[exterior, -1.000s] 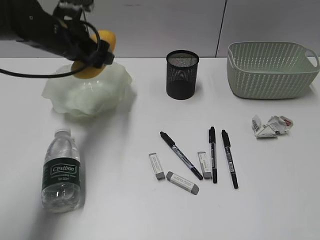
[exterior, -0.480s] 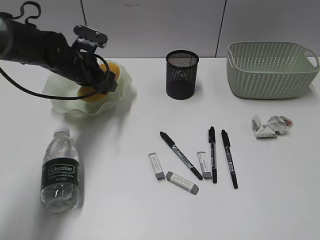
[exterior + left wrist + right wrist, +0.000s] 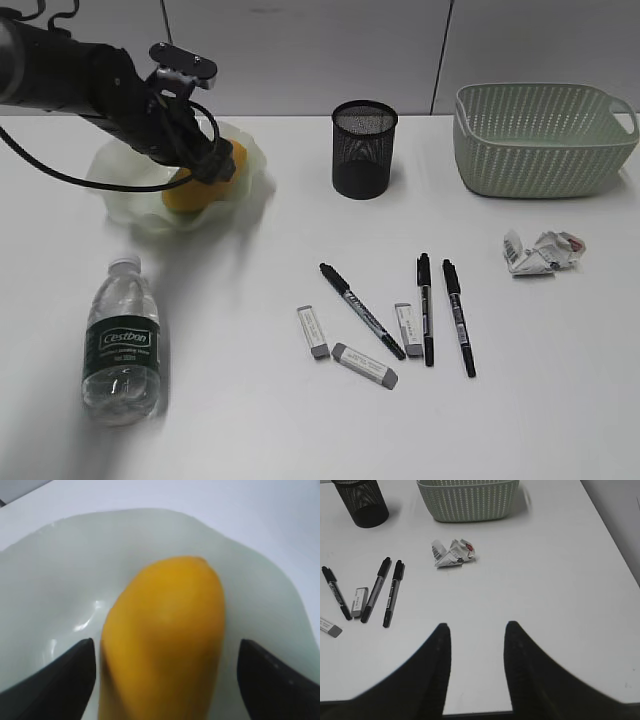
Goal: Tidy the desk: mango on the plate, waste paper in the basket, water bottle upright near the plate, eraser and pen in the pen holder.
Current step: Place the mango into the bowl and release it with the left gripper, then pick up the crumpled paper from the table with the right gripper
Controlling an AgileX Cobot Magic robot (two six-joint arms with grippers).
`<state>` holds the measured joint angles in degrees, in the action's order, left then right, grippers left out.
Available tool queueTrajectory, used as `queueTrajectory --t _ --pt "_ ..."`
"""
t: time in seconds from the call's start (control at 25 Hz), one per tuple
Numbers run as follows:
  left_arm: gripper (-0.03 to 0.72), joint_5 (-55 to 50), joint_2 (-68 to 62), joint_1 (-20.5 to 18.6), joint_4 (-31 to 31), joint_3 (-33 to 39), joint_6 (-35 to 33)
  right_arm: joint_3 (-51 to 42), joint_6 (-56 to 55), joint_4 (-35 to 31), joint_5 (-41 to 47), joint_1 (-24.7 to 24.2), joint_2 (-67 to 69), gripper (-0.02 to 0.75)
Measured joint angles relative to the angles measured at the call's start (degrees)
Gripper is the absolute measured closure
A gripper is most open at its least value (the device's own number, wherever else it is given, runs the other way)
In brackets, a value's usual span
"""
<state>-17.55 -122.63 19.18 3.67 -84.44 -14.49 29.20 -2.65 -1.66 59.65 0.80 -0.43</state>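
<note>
The yellow mango [image 3: 188,197] lies in the pale green wavy plate [image 3: 125,195]. My left gripper [image 3: 214,164] is open around the mango [image 3: 165,625] with a gap at each jaw [image 3: 166,645], low over the plate [image 3: 55,570]. The water bottle [image 3: 121,345] lies on its side at the front left. Three black pens [image 3: 425,308] and three grey erasers [image 3: 365,365] lie mid-table. The crumpled paper [image 3: 543,251] lies to the right, also in the right wrist view [image 3: 452,553]. My right gripper [image 3: 475,627] is open and empty over bare table.
The black mesh pen holder [image 3: 364,150] stands at the back centre. The green woven basket [image 3: 545,140] stands at the back right and shows in the right wrist view [image 3: 467,500]. The table's right edge [image 3: 615,545] runs well away from the paper.
My left gripper has lowered the mango from above the plate into the plate, and the jaws have opened off it. Everything else is unmoved.
</note>
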Motion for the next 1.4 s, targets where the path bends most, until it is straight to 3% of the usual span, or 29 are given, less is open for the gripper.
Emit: queueTrajectory --t 0.24,0.44,0.72,0.88,1.12,1.4 --pt "0.02 -2.81 1.32 -0.05 -0.07 0.0 0.0 0.0 0.0 0.0 0.0 0.0 0.0 0.44" --pt "0.158 -7.56 9.04 -1.11 4.29 1.84 0.0 0.0 0.0 0.0 0.0 0.0 0.0 0.44" --pt "0.203 -9.29 34.64 -3.21 4.21 22.2 0.0 0.0 0.0 0.0 0.0 0.0 0.0 0.44" --pt "0.206 -16.82 53.71 -3.28 4.21 31.49 2.23 0.0 0.0 0.0 0.0 0.0 0.0 0.44" --pt "0.206 -25.77 81.34 -3.28 1.81 41.74 9.66 0.0 0.0 -0.1 0.0 0.0 0.0 0.44" --pt "0.206 -35.39 101.88 -3.28 -3.67 49.42 14.12 0.0 0.0 -0.29 0.0 0.0 0.0 0.44"
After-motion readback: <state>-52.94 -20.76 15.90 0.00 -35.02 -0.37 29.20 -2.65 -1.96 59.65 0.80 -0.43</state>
